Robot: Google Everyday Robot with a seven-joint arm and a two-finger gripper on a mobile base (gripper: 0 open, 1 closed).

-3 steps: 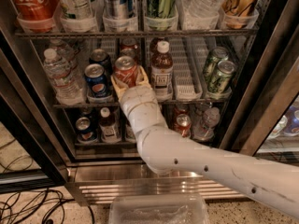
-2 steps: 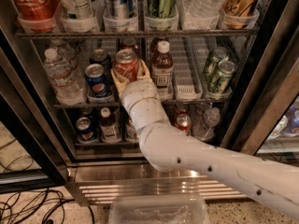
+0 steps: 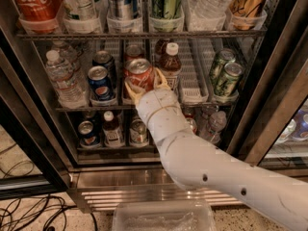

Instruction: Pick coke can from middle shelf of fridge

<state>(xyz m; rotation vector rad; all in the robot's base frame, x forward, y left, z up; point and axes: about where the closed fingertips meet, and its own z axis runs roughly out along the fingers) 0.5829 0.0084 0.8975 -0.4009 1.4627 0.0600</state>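
Red coke can (image 3: 139,70) sits clamped in the pincer (image 3: 146,84) at the middle shelf (image 3: 190,88) — lower half hidden by fingers (image 3: 132,89); Pepsi can (image 3: 99,82) just left of pincer.

arm (image 3: 216,172): is reaching up-left from lower right.
gripper (image 3: 146,83): is clasping the coke can (image 3: 139,70) between both fingers (image 3: 131,88), mid-view.
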